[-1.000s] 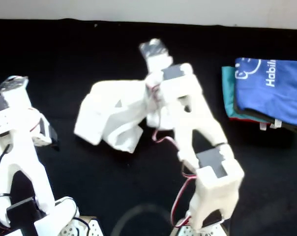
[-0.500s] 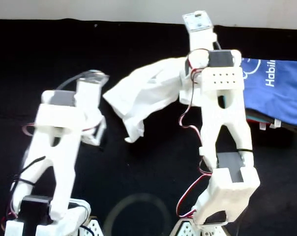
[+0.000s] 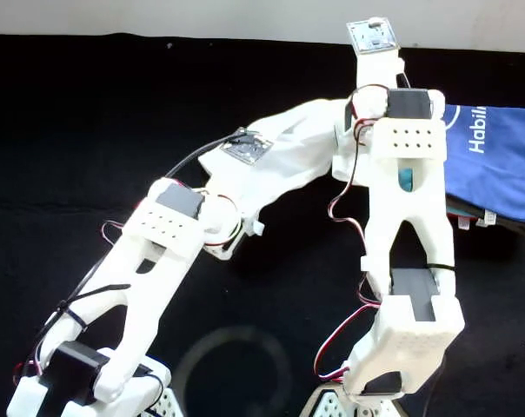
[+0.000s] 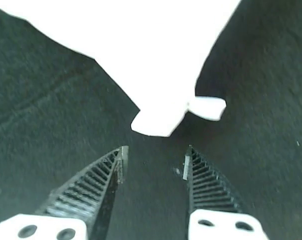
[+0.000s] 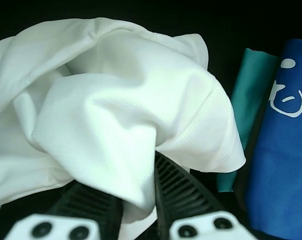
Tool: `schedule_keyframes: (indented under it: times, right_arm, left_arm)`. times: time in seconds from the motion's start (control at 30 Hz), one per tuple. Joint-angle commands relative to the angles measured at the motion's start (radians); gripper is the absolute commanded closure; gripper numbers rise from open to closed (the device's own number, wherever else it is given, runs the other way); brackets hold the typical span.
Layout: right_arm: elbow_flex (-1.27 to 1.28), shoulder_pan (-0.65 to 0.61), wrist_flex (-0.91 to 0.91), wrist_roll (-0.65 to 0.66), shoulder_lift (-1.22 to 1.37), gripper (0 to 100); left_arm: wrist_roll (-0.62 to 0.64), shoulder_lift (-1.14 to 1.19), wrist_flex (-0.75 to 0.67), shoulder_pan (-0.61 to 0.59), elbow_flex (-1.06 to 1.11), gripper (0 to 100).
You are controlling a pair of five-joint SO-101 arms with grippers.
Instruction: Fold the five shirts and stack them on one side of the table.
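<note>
We see open black table (image 3: 80,148) around the white shirt (image 3: 284,161), with the folded stack (image 3: 497,169) close by. Our right gripper (image 5: 138,192) pinches the shirt; our left gripper (image 4: 155,152) hovers at its corner, fingers spread.

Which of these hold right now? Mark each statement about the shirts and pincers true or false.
1. The right pincer is shut on the white shirt. True.
2. The left pincer grips the white shirt. False: it is open, with a corner of the shirt just ahead of its tips.
3. The blue shirt lies on top of a teal shirt. True.
4. The white shirt lies folded on the blue shirt. False: it is bunched, beside the blue shirt.
</note>
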Motion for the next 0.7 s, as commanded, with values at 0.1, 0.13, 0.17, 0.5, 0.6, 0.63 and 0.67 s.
schedule_keyframes:
  times: [0.1, 0.13, 0.17, 0.5, 0.6, 0.63, 0.67]
  right_arm:
    - [-0.05, 0.01, -0.012, 0.009, -0.061, 99.1]
    - [-0.05, 0.008, -0.012, 0.009, -0.061, 99.1]
    - [-0.05, 0.008, -0.012, 0.009, -0.061, 99.1]
    - [-0.05, 0.01, -0.012, 0.009, -0.062, 99.1]
    - [-0.05, 0.01, -0.012, 0.009, -0.062, 99.1]
    - [-0.05, 0.01, -0.012, 0.009, -0.062, 99.1]
    - [-0.05, 0.01, -0.012, 0.009, -0.062, 99.1]
  left_arm:
    - [0.006, -0.022, -0.152, 0.021, 0.087, 81]
    - [0.006, -0.022, -0.175, 0.024, 0.102, 81]
    - [0.006, -0.022, -0.198, 0.031, 0.113, 81]
    - [0.006, 0.22, -0.284, 0.061, -0.002, 81]
    - [0.006, 0.254, -0.25, 0.059, -0.051, 81]
    - [0.006, 0.259, -0.244, 0.061, -0.058, 82]
    - [0.006, 0.263, -0.244, 0.061, -0.058, 84]
